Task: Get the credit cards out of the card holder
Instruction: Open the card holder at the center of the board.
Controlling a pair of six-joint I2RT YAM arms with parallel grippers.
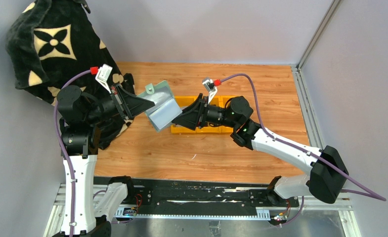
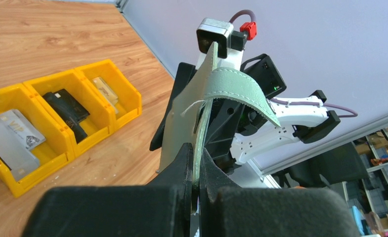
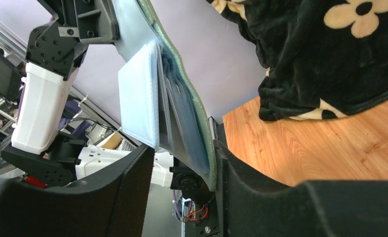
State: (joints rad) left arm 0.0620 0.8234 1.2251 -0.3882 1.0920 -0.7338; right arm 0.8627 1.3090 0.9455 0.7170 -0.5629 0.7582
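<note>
Up above the wooden table [image 1: 182, 153], the green card holder [image 1: 160, 106] hangs open in the air, between the two arms. The left claw [image 2: 195, 153] is squeezed tight on one edge of the card holder's cover and holds it up. The round snap tab [image 2: 236, 89] curls out to the side.

The right claw [image 3: 182, 148] comes at it from the other side. Its two fingers [image 3: 127, 197] stand apart, and the bottom edge of the card holder sits in the gap between them. The green cover lies right against one finger. The clear sleeves [image 3: 138, 98] hang near the other finger. I cannot tell if that finger touches them. This claw does not squeeze anything. I cannot tell if a card is inside the sleeves.

Behind the right claw, a yellow tray [image 2: 127, 101] with three boxes sits on the table. Grey credit cards [image 2: 11, 140] lie in one end box. A black wallet [image 2: 65, 111] lies in the middle box. Tan paper money [image 2: 105, 89] lies in the other end box.

A black blanket [image 1: 48, 44] with cream flowers is heaped in the far left corner.
</note>
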